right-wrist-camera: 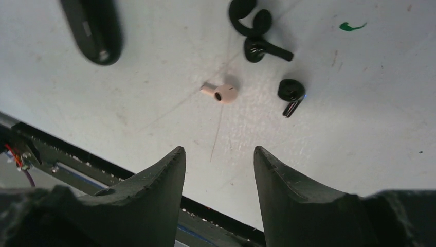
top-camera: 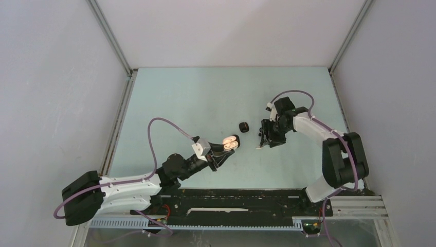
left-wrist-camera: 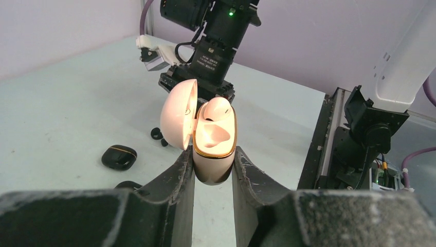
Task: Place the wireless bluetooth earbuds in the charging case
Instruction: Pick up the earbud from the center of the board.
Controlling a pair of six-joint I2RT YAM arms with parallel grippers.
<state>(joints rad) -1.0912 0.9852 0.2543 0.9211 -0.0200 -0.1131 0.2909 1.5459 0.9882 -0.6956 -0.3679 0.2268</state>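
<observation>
Left end effector (left-wrist-camera: 213, 155) is clenched on the pink charging case (left-wrist-camera: 213, 141), held upright off the tabletop (left-wrist-camera: 61, 103). Its lid (left-wrist-camera: 177, 116) is flipped open to the side. 1 seated earbud (left-wrist-camera: 216, 107) sits in the far pocket; the near pocket shows bare.

Right end effector (right-wrist-camera: 218, 152) is released, jaws apart with nothing between them, hovering over the tabletop. The loose pink earbud (right-wrist-camera: 221, 92) lies on the tabletop just ahead of the jaw gap, roughly in line with it and not touching either finger.

Black earbuds (right-wrist-camera: 263, 50) lie further out, to the right of the pink one; 1 more (right-wrist-camera: 290, 91) is beside it. The black case (right-wrist-camera: 95, 28) lies well off to the left.
</observation>
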